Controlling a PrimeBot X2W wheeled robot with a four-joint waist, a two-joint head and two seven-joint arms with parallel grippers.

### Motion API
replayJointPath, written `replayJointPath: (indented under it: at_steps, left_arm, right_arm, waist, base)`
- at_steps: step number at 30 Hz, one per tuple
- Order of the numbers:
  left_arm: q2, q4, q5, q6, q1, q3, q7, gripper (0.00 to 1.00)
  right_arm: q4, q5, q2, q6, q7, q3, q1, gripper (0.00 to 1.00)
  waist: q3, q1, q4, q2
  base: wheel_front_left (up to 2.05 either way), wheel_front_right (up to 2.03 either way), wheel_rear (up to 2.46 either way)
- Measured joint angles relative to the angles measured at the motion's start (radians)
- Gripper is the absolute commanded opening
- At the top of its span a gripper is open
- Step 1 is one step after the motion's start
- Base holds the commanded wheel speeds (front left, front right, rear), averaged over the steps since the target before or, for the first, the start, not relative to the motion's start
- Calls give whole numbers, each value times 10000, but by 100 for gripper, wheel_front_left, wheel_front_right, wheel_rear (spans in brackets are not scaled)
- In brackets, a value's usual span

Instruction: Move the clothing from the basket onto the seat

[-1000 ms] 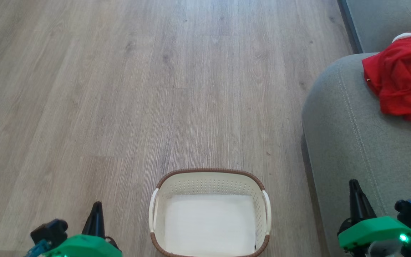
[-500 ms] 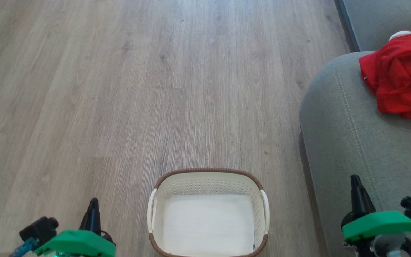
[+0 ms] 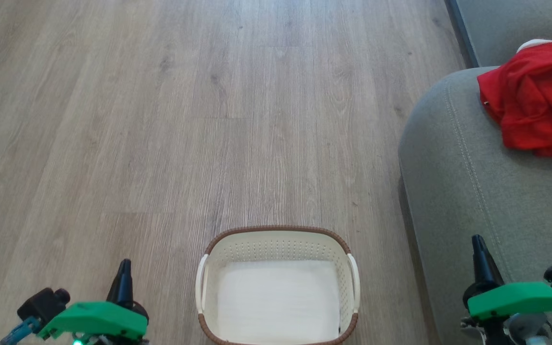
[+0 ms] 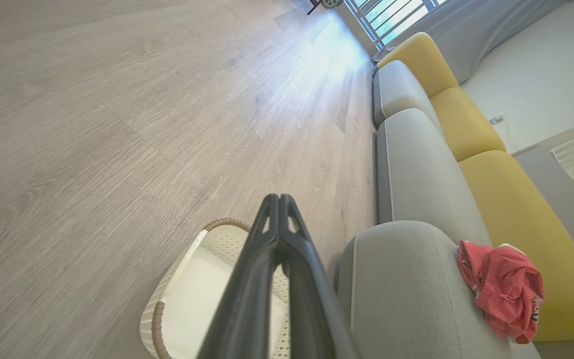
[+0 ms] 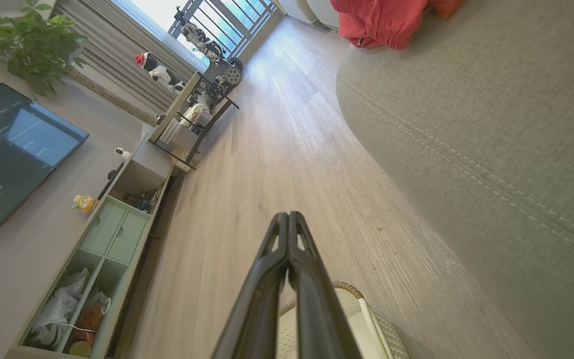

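Clothing: the red clothing lies in a crumpled heap on top of the grey seat, near the cushion's rounded end. A sliver of white trim shows at its far edge.
Seat: a big sofa with a stitched seam running along the curve. Yellow back cushions line its far side, seen from the left wrist.
Basket: the basket stands upright on the floor, just beside the seat's rounded end and well apart from the clothing. Its white bottom is in plain sight, and its brown rim and two white handles are easy to make out.
Between them: a narrow strip of wood-look floor separates the basket from the sofa's side.
Left gripper: the left gripper hangs over the floor to the basket's left, its two dark fingers pressed together with nothing between them.
Right gripper: the right gripper sits over the seat's near edge, its fingers likewise closed tight and holding nothing.
Around the room: opposite the sofa stands a low pale-green cabinet with open cubbies, with a dark screen and a leafy plant above it. Farther along are a cluttered rack, a grey curtain and window bars.
Writing: there is dark lettering on the clothing's lower edge in the left wrist view, too small to read. The text on the screen is also illegible.
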Motion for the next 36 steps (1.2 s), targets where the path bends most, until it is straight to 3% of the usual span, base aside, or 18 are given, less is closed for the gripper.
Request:
replayJointPath:
  at_steps: [36]
  left_arm:
    - [-240,-65,-3586,-754,-534,974,1020,0]
  right_arm:
    - [-65,3988,-4,0,1028,-184,-409,0]
  waist:
    - [28,0,-287,0]
  base:
    - [0,0,0]
